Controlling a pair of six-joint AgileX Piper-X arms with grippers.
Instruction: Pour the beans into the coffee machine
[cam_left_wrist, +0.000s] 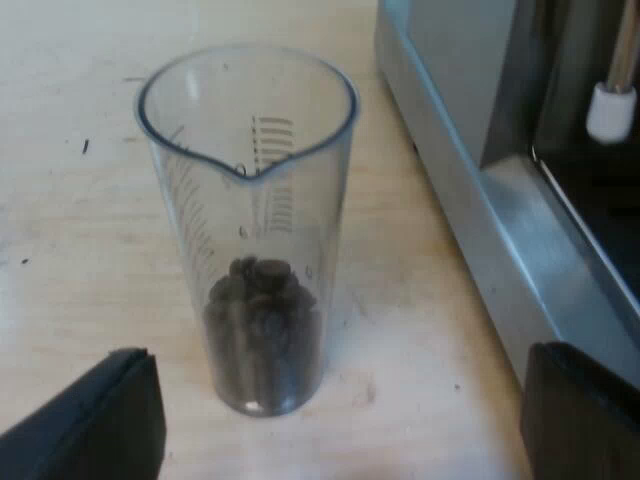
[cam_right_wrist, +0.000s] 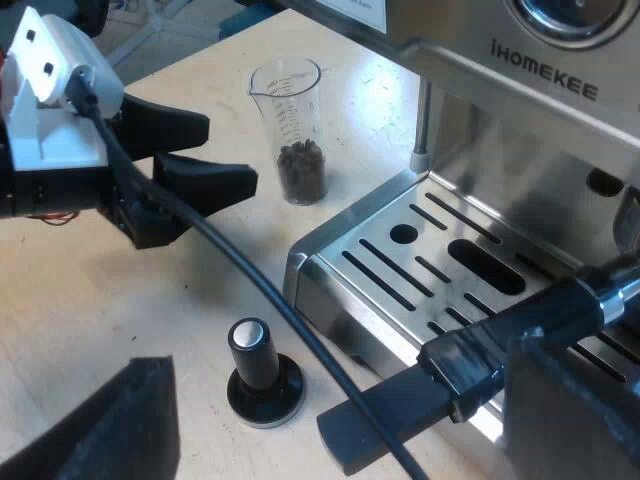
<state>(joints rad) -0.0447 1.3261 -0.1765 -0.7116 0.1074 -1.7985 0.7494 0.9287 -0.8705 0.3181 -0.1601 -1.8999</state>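
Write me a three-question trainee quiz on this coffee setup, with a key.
1. True or false: the measuring glass is empty.
2. The tamper stands on: A the table; B the drip tray; C the hopper.
3. Fill in: the left gripper sits at the glass with its fingers ___.
Key: 1 false, it holds beans; 2 A; 3 open.

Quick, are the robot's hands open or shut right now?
Left gripper: open, just short of the measuring glass.
Right gripper: open, holding nothing.
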